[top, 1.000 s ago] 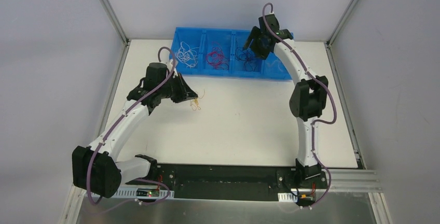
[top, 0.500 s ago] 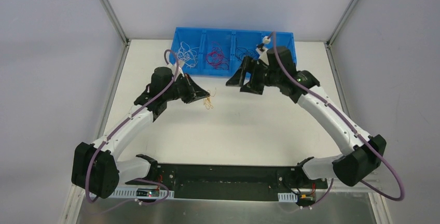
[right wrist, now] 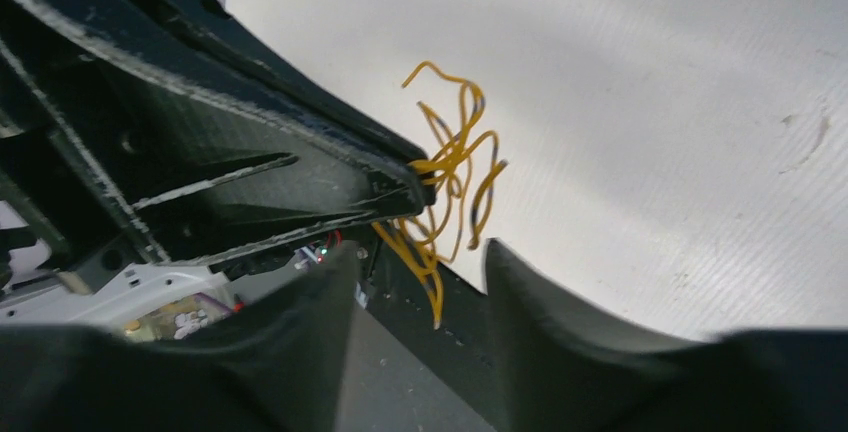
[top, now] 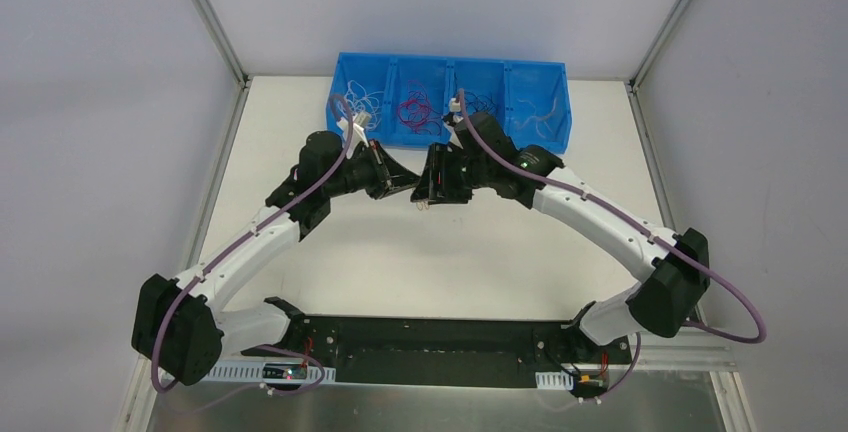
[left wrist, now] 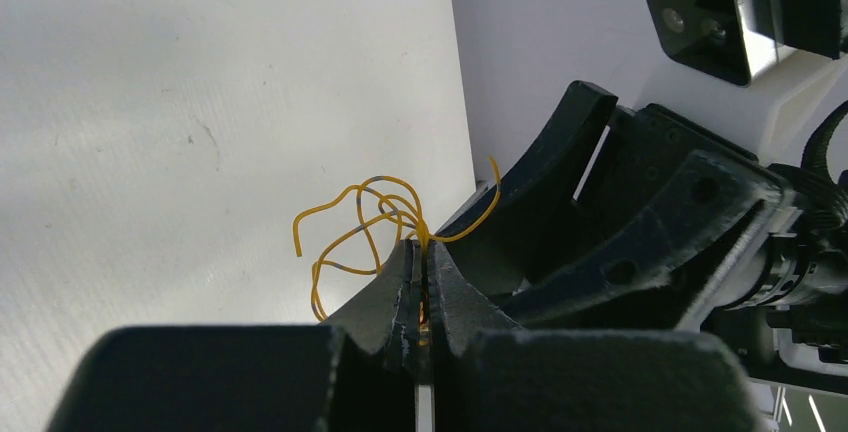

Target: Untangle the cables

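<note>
Swung in from the bin's (top: 545, 137) front wall since half a second back, bringing right jaws tip to tip with left jaws, just short of that wall and above bare counter (top: 480, 252). Grips the orange tangle (left wrist: 390, 214) at its knot with left jaws pinched fully shut, loops fanning out past the tips. Closes right jaws, now half open, empty, astride the lowest hanging loops; these run roughly in line with that gap, so looks set for a pinch and a pull apart. Cannot tell which strand crosses which. Loses most of the tangle from above, hidden behind both jaws. Farther on, inside the bin: white wires (top: 360, 102) and red wires (top: 418, 112) in separate compartments. Cannot read the next compartment, partly behind the right arm (top: 600, 217).
</note>
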Available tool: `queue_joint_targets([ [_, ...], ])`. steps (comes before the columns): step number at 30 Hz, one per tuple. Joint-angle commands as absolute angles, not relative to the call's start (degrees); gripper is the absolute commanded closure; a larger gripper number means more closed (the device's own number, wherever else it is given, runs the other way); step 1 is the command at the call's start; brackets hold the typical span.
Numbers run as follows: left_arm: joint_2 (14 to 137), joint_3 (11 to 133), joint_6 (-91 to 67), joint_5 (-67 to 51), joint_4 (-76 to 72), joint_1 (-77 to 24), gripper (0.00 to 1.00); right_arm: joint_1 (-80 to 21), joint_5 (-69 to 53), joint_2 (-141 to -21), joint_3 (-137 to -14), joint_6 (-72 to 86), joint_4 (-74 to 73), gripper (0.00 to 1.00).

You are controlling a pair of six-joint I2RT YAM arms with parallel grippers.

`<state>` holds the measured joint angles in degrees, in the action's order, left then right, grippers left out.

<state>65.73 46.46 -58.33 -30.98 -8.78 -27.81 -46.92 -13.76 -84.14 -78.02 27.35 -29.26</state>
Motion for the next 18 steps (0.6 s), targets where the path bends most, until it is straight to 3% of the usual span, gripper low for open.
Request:
queue_joint_targets([
  [1, 63.73, 49.17, -59.55, -30.75, -11.45, -28.61, 1.00, -47.15, -8.96, -84.33, -80.84, 25.19, -31.89, 0.62],
  [3, 63.64, 49.93, -58.53, -30.41, -10.07, -28.57, 1.00, -47.15, -8.21, -83.55, -80.52, 24.81, -32.10, 0.80],
  [4, 63.57, 50.52, -57.47, -30.03, -8.84, -28.56, 0.97, -47.11, -7.89, -82.93, -80.50, 24.69, -32.39, 0.93],
  [5, 63.44, 51.26, -56.18, -29.48, -7.14, -28.52, 0.93, -47.11, -7.48, -82.35, -80.45, 24.43, -32.93, 1.00],
  [7, 62.79, 52.82, -53.36, -27.89, -3.36, -28.51, 0.79, -47.11, -6.91, -80.88, -80.29, 23.47, -33.94, 1.00],
  [11, 59.17, 53.84, -49.10, -23.82, 2.35, -27.66, 0.38, -46.58, -8.91, -76.61, -78.24, 22.07, -34.51, 1.00],
  [13, 56.72, 52.53, -48.74, -22.71, 2.70, -26.83, 0.26, -46.14, -11.53, -74.11, -76.40, 22.10, -33.66, 1.00],
  [18, 57.30, 47.88, -51.29, -27.83, -1.37, -26.87, 0.21, -45.52, -18.31, -69.21, -73.23, 23.94, -29.55, 1.00],
])
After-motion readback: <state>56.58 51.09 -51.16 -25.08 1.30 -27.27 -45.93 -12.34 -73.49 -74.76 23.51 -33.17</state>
